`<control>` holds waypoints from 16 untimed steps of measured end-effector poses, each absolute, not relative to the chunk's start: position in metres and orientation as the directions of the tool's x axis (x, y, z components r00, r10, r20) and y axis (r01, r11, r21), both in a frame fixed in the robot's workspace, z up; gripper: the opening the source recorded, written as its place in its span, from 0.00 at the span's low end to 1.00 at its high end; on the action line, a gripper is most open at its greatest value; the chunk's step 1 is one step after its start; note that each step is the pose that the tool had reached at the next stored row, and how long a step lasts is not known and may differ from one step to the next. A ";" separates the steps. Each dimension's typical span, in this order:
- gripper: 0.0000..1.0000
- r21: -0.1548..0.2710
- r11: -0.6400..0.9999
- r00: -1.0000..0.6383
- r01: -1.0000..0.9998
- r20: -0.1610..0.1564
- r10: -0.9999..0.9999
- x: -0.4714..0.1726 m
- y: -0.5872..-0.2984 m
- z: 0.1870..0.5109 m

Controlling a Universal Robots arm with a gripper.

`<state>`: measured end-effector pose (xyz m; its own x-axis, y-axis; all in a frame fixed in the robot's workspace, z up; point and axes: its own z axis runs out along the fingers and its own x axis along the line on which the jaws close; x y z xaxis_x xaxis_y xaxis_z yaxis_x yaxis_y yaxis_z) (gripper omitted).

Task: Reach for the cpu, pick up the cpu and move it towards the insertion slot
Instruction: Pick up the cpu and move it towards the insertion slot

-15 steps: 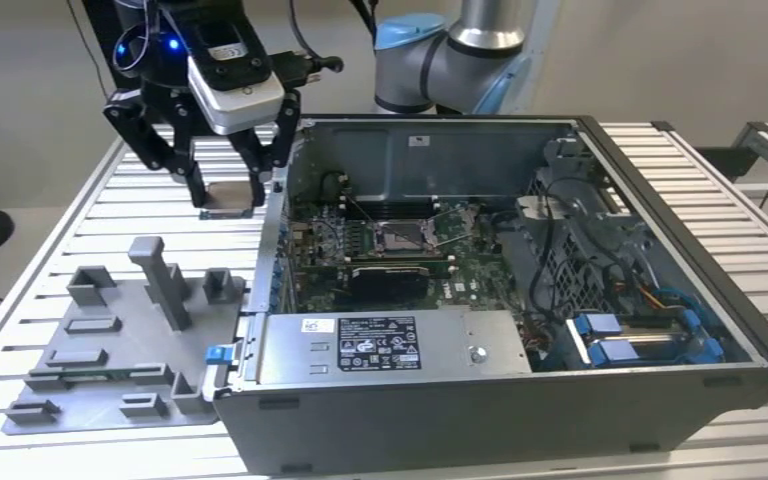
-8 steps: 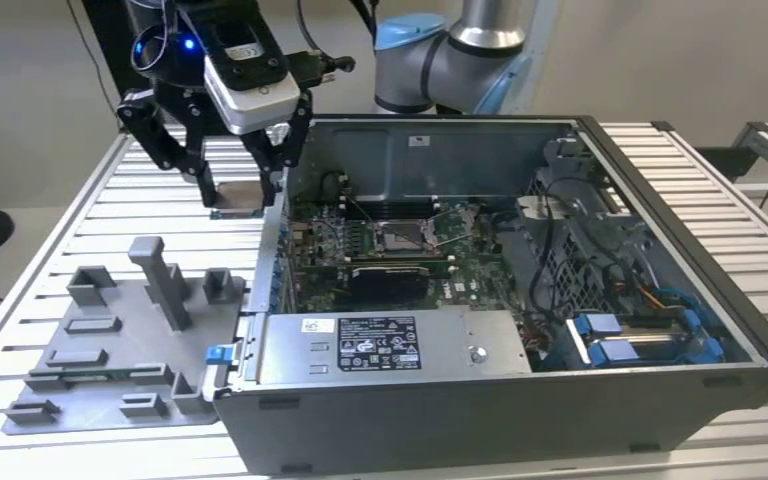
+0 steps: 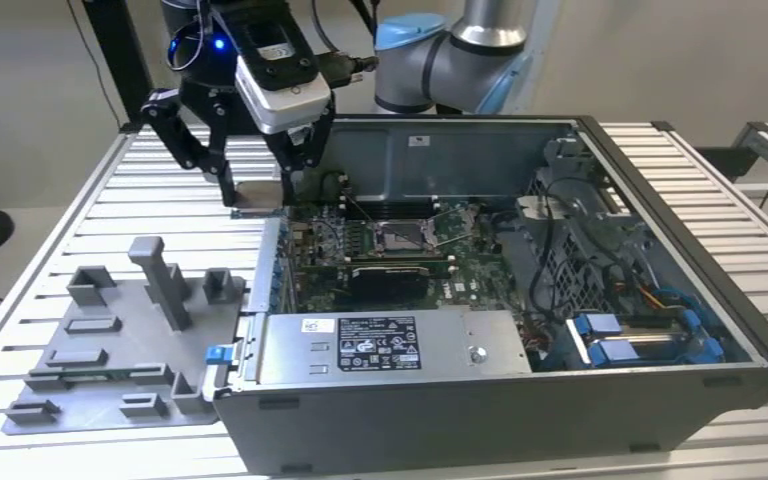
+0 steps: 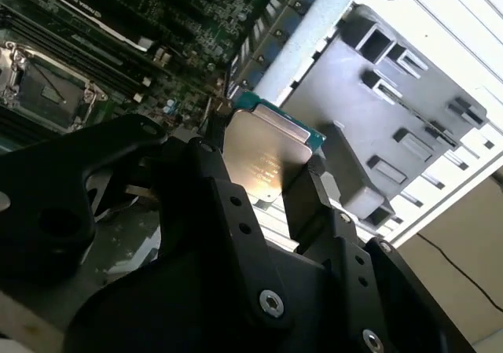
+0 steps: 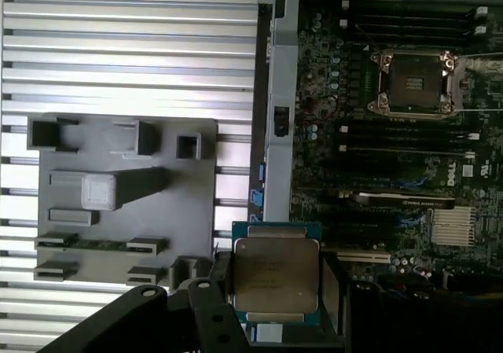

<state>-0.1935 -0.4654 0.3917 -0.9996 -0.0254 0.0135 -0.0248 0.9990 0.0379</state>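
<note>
Cpu (image 5: 275,278), thin square silvery-grey metal chip, clamped by edges in black claw (image 3: 259,190) over wall of grey case (image 3: 491,420), exterior view's left, short of silver-framed insertion slot (image 3: 402,237). We judge light, stiff, fragile.

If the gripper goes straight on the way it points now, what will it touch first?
Probably the top edge of the case wall: in the first wrist view the cpu held by the gripper hangs right over it. Depth is unclear.

In the hand (image 3: 261,197), the cpu (image 5: 275,281) seems above the case wall (image 5: 279,93), between fixture plate (image 5: 196,184) and insertion slot (image 5: 414,83).
</note>
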 end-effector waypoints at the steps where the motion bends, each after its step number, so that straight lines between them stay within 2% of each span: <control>1: 0.00 0.038 0.999 -1.000 -0.025 0.013 -0.025 -0.191 -0.465 0.392; 16: 0.00 0.038 0.999 -1.000 -0.025 0.014 -0.025 -0.159 -0.465 0.392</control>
